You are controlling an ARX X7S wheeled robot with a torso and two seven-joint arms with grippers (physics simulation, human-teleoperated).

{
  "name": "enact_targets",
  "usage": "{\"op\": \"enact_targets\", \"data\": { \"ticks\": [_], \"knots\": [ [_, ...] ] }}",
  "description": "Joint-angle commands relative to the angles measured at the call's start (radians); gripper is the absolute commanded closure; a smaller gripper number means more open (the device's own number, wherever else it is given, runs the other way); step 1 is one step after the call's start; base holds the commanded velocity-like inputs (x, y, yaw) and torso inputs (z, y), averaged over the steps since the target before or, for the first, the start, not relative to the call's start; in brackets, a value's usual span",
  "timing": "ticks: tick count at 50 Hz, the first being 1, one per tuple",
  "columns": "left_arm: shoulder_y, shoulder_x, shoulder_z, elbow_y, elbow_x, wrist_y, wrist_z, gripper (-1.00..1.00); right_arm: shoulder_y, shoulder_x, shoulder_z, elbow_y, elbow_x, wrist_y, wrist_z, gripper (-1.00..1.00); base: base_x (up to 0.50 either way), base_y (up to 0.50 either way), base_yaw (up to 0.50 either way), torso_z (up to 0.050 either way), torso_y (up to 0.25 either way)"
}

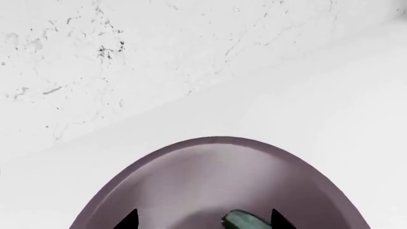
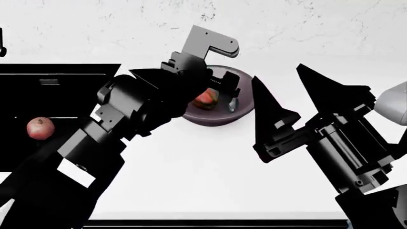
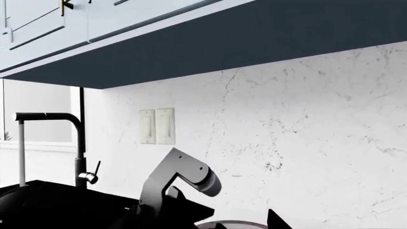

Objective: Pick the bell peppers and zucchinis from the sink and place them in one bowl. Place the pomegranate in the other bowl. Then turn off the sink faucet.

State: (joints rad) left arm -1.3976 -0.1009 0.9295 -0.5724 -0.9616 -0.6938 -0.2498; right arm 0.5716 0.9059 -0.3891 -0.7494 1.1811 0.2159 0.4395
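Observation:
In the head view the dark purple-grey bowl holds a mottled bell pepper and a zucchini. My left gripper hangs over that bowl. The left wrist view shows this gripper open above the bowl, its dark tips wide apart. The pale-green zucchini lies close to one tip. The pomegranate sits in the black sink. My right gripper stands open to the right of the bowl, holding nothing. The sink faucet rises behind the sink with its thin lever.
The white bowl shows at the head view's right edge, partly behind my right arm. White counter spreads in front of the bowls. In the right wrist view a marble backsplash and dark cabinet underside stand beyond the counter.

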Motion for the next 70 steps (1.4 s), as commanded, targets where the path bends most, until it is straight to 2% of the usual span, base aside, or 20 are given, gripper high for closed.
{"op": "enact_targets", "data": {
  "ticks": [1, 11, 26, 36, 42, 48, 54, 59, 70],
  "knots": [
    [0.004, -0.001, 0.005, 0.002, 0.003, 0.011, -0.002, -1.0, 0.002, -0.002, -0.003, 0.0, 0.0, 0.003, -0.003, -1.0, 0.0, 0.0, 0.0, 0.0, 0.0],
    [0.0, -0.012, -0.005, 0.026, -0.01, 0.012, -0.016, -1.0, -0.003, 0.0, 0.0, 0.001, -0.001, -0.001, -0.005, -1.0, 0.0, 0.0, 0.0, 0.0, 0.0],
    [0.025, -0.14, -0.133, 0.253, -0.089, 0.046, -0.143, -1.0, -0.069, -0.025, 0.037, 0.052, -0.093, -0.074, 0.027, -1.0, 0.0, 0.0, 0.0, 0.0, 0.0],
    [0.202, -0.32, -0.303, 0.606, -0.194, 0.133, -0.346, -1.0, -0.108, -0.047, 0.046, 0.085, -0.152, -0.109, 0.042, -1.0, 0.0, 0.0, 0.0, 0.0, 0.0],
    [0.457, -0.44, -0.407, 0.886, -0.17, 0.312, -0.441, -1.0, -0.098, -0.056, 0.036, 0.09, -0.162, -0.101, 0.039, -1.0, -0.09, 0.0, 0.0, 0.0, 0.0],
    [0.678, -0.521, -0.461, 1.06, -0.112, 0.457, -0.447, -1.0, -0.069, -0.072, 0.021, 0.104, -0.153, -0.073, 0.056, -1.0, -0.5, 0.0, 0.0, 0.0, 0.0],
    [0.767, -0.53, -0.479, 1.071, -0.036, 0.54, -0.43, -1.0, -0.037, -0.083, -0.005, 0.111, -0.175, -0.033, 0.073, -1.0, -0.5, 0.0, 0.0, 0.0, 0.0],
    [0.812, -0.517, -0.532, 0.958, -0.049, 0.616, -0.39, -1.0, 0.009, -0.119, -0.053, 0.133, -0.27, 0.02, 0.116, -1.0, -0.2, 0.38, 0.0, 0.0, 0.0],
    [0.807, -0.515, -0.553, 0.927, -0.058, 0.618, -0.415, -1.0, 0.034, -0.129, -0.079, 0.126, -0.31, 0.053, 0.134, -1.0, 0.02, 0.5, 0.0, 0.0, 0.0]
  ]
}}
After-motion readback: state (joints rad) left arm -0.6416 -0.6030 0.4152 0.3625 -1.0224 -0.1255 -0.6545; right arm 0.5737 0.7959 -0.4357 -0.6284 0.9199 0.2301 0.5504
